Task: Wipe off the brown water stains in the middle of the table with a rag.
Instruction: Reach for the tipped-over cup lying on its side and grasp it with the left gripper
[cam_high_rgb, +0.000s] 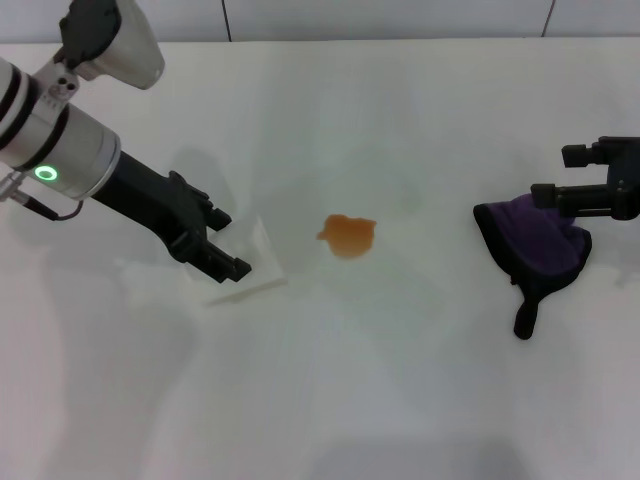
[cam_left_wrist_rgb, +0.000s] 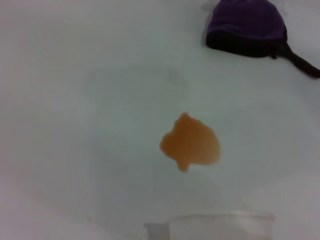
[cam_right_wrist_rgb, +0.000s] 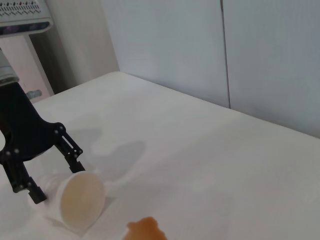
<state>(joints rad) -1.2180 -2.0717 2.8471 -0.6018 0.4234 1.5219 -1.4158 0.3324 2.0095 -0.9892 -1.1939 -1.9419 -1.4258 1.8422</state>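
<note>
Over on my right, the black right gripper hangs open above the crumpled dark purple rag. My left gripper is open near a tipped white paper cup beside the orange-brown stain.

A white paper cup lies on its side at the left of centre in the head view, its open mouth showing a pale tan inside at the lower left of the right wrist view. Its rim edges the bottom of the left wrist view. A pale panelled wall fills the upper right.
</note>
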